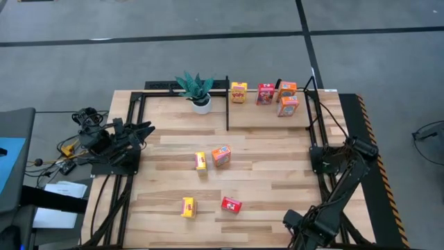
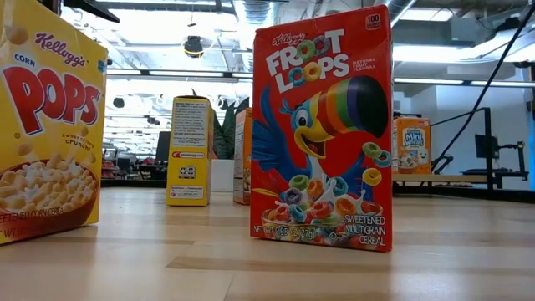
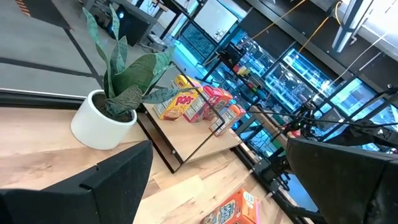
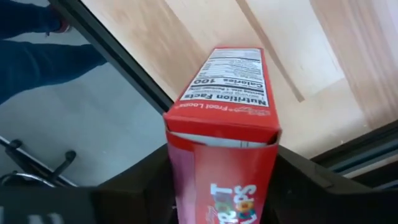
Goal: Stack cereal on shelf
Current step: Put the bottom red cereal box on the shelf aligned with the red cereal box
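Right gripper [image 4: 221, 186] at table's near right corner, fingers closed on red Froot Loops box [image 4: 224, 130], apparently clear of table [image 1: 277, 173]. Left gripper [image 1: 142, 132] spread wide, empty, near plant [image 1: 198, 90]. Four boxes on shelf [image 1: 267, 114].

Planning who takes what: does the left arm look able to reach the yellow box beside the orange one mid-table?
Probably yes. Only bare wood lies between the open left gripper and the yellow box; the orange box stands beyond it. The right gripper is far off.
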Action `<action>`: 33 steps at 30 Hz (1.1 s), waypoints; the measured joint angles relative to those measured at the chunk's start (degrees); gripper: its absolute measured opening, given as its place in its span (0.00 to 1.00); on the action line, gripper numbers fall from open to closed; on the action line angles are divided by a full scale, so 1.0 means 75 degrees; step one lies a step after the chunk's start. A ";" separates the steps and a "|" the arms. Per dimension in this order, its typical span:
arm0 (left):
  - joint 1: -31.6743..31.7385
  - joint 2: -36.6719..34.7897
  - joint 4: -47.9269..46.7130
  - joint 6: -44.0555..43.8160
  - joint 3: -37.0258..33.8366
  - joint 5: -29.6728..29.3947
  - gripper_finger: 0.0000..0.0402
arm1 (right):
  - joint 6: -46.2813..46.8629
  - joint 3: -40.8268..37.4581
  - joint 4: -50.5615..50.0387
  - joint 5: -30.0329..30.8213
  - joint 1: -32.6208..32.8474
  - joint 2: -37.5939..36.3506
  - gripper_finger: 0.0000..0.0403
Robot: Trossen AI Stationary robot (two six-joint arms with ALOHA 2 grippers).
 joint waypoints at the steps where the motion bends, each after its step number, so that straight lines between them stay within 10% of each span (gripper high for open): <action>1: 0.0000 -0.0001 0.0000 0.0000 0.0002 0.0000 0.89 | -0.0016 0.0000 0.0001 -0.0005 0.0000 0.0000 0.56; 18: 0.0000 -0.0002 0.0009 -0.0079 0.0002 -0.0003 0.89 | -0.3924 0.0547 -0.1540 0.0098 -0.1320 -0.0197 0.34; 33: 0.0000 0.0000 0.0006 -0.0107 0.0000 -0.0006 0.89 | -0.7806 0.0542 -0.3856 0.2582 -0.4453 -0.3229 0.33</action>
